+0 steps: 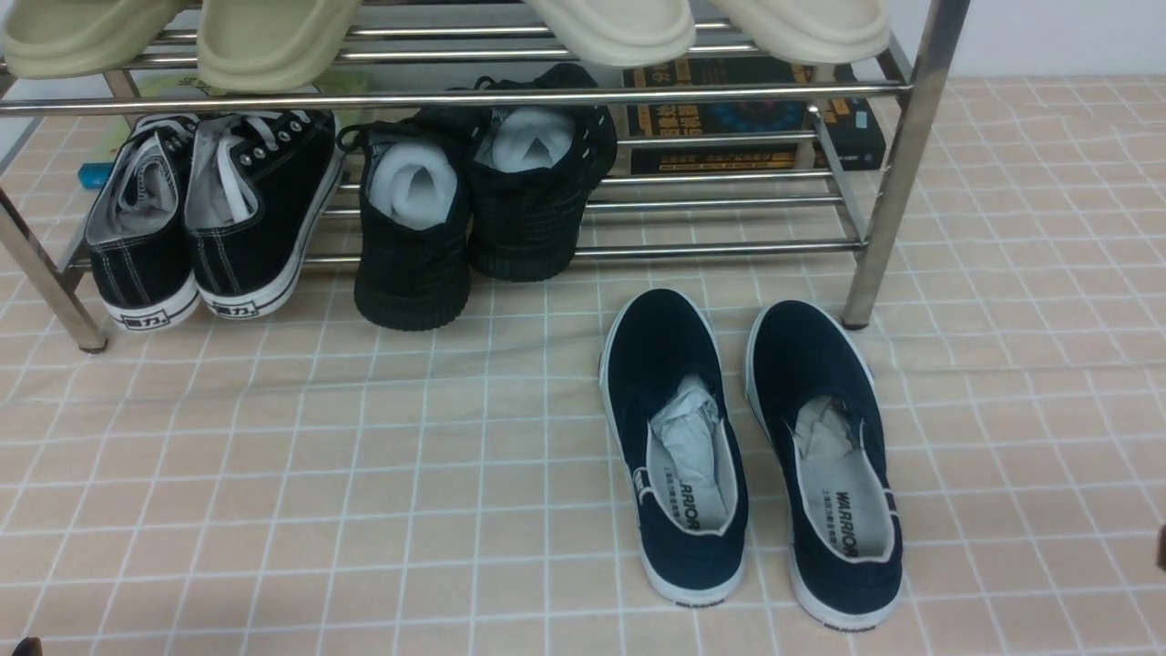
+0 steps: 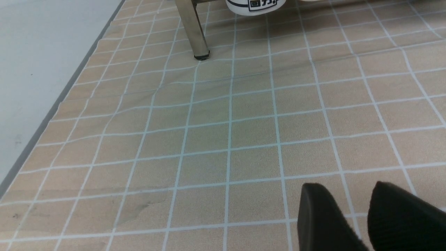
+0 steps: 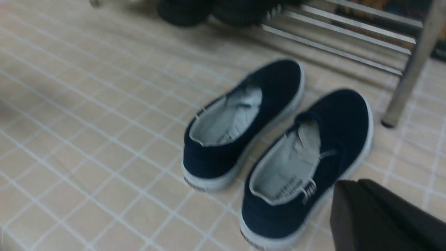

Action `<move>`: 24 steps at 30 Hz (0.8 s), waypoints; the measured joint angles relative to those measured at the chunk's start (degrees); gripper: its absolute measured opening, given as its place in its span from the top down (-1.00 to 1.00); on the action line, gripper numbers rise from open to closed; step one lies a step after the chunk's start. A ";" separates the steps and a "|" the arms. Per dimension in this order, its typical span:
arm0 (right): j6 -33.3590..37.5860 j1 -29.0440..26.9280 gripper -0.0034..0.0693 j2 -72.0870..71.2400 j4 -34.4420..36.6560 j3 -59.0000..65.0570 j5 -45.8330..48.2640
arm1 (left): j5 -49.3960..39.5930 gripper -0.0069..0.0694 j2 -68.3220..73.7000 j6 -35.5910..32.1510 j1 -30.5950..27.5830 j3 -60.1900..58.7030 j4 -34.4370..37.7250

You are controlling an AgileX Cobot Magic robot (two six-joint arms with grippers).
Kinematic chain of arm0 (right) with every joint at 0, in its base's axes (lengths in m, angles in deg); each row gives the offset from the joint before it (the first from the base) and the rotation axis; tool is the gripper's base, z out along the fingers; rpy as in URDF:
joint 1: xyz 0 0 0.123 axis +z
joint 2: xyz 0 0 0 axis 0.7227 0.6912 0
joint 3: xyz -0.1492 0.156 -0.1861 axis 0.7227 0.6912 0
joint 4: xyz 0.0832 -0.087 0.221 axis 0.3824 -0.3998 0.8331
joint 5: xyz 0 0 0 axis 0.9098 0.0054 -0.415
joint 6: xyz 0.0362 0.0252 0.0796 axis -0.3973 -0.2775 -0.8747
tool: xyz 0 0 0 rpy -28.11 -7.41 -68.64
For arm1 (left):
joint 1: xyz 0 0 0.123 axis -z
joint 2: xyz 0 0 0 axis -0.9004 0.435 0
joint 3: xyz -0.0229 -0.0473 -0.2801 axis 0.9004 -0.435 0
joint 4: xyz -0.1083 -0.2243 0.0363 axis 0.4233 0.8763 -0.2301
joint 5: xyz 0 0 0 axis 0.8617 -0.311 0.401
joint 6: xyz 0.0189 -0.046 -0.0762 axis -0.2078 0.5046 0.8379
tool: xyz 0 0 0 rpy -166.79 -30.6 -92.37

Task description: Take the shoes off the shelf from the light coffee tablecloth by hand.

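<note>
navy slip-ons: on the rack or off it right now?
Off. Both navy slip-ons stand upright, side by side, on the checked tablecloth in front of the chrome shoe rack, toes toward it, clear of its bars.

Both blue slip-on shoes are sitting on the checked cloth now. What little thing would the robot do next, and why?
Probably just draw the right end effector back and rest. Both shoes already stand side by side on the light coffee tablecloth, in front of the shelf and clear of its bars. The right end effector is shut, raised off to the right of the shoes, holding nothing. No shoe looks left to fetch.
</note>
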 joint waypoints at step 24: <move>0.00 0.00 0.92 -0.76 0.16 5.73 -8.97 | 0.00 0.19 0.00 0.00 0.00 0.00 0.00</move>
